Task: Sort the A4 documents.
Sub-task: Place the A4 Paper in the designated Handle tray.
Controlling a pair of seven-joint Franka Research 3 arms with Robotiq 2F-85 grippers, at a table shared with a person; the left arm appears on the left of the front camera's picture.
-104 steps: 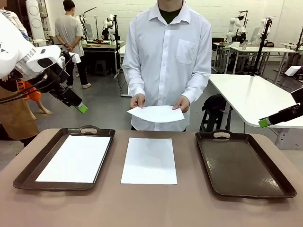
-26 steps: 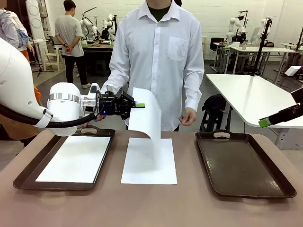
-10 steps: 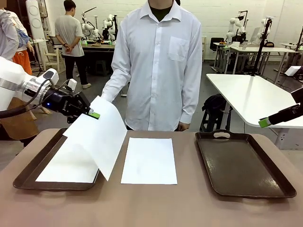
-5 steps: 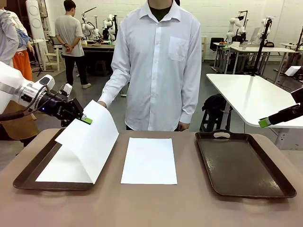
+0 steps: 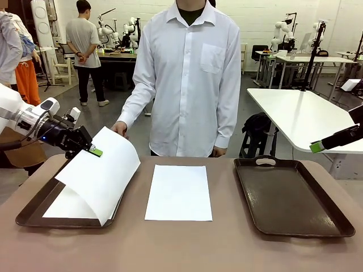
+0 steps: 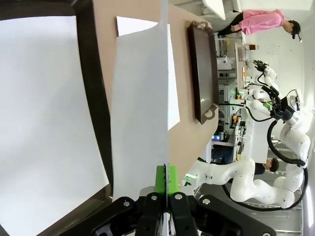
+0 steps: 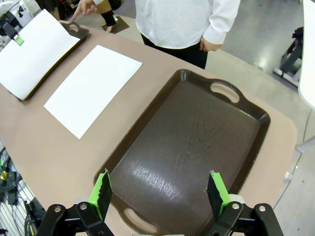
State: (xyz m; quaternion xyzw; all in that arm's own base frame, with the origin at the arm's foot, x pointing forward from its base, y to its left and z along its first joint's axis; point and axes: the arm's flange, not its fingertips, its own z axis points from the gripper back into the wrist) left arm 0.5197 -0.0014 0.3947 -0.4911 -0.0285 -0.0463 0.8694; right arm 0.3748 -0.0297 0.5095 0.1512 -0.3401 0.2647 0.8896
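At a brown table point(image 5: 181, 249) shared with a person point(image 5: 190, 79), a left tray point(image 5: 34, 207) and a right tray point(image 5: 292, 198) are flanking a flat sheet point(image 5: 179, 192). Over the left tray a drooping sheet point(image 5: 102, 173) is curling down over a third sheet point(image 5: 65, 207) inside it, its upper edge pinched by the left gripper point(image 5: 95, 151), likely the only workable hold on paper so thin and floppy. The right gripper point(image 7: 157, 194) is hanging wide open above the right tray.

Bright even indoor light, soft shadows, wide-angle wrist distortion
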